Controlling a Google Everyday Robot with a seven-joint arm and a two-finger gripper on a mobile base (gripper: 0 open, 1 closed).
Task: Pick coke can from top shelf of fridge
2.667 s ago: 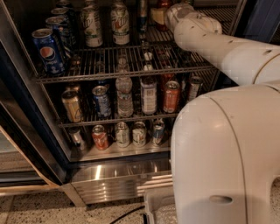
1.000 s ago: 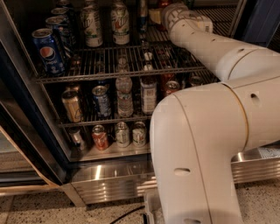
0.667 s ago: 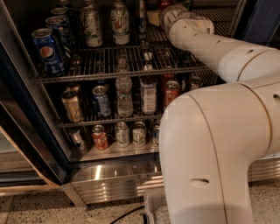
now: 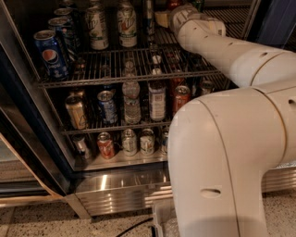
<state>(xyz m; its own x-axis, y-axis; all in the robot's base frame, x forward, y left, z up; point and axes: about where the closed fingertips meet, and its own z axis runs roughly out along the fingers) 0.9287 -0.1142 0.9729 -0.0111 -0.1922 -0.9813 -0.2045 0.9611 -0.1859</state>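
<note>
The fridge (image 4: 27, 139) stands open with a dark frame and wire racks of cans. My white arm reaches in over the top shelf (image 4: 115, 79), a silvery wire rack. My gripper (image 4: 167, 14) is at the shelf's back right, mostly hidden behind my wrist (image 4: 187, 21). A small deep-red patch (image 4: 173, 3) at the top edge of the view, right by the gripper, may be the coke can. It is cut off, so I cannot tell whether it is held.
On the top shelf stand a blue Pepsi can (image 4: 48, 53), two pale green-labelled cans (image 4: 97, 28) and a slim can (image 4: 148, 16). Lower racks hold a red can (image 4: 181, 95), a bottle (image 4: 132, 99) and an orange-red can (image 4: 105, 144). My bulky arm link (image 4: 231, 162) blocks the right side.
The big lower link of my arm has swung left and up, covering more of the fridge's right side. The wrist and gripper have stayed at the top shelf's back right.
</note>
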